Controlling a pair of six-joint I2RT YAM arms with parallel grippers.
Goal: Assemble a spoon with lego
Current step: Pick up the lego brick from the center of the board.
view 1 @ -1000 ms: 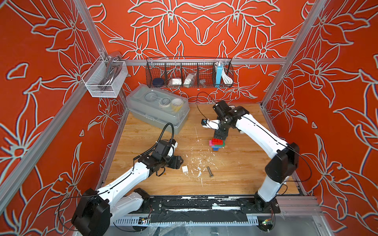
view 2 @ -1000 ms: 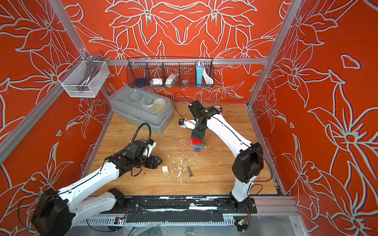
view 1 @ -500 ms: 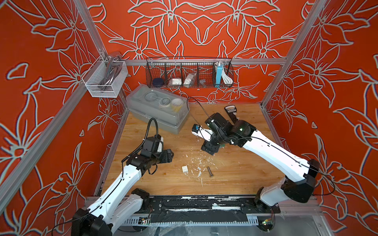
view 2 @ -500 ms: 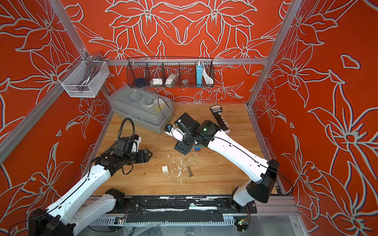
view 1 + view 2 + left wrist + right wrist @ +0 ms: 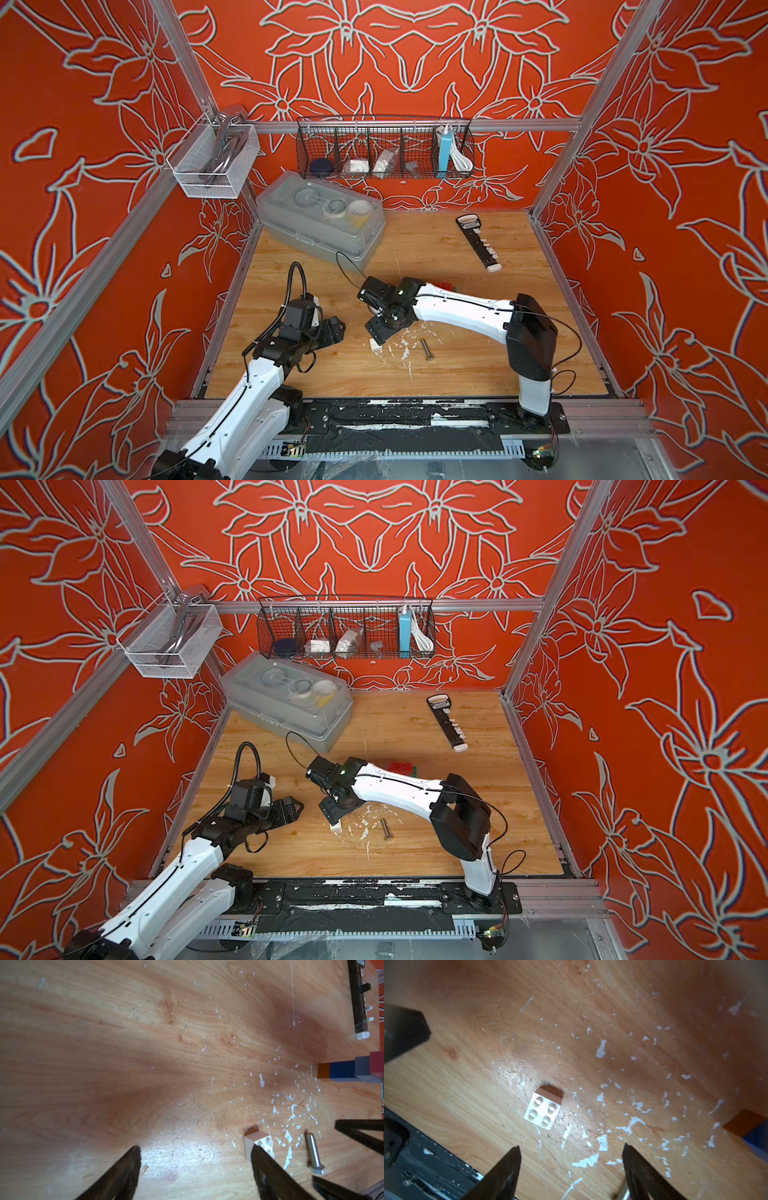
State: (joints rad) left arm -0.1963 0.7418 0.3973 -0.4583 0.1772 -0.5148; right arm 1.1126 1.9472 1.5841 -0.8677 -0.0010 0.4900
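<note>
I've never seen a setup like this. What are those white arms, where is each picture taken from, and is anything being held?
Those are two robot arms mounted at the front of a wooden table, each ending in a two-fingered gripper. Two pictures look down on the whole booth; the other two come from cameras on the arms' wrists, looking past the black fingers. On the table lie a white brick, a metal bolt, a brick-built spoon partly hidden by the right arm, a black strip and a clear box. The left gripper and the right gripper are both open and empty; the right one hovers over the white brick.
</note>
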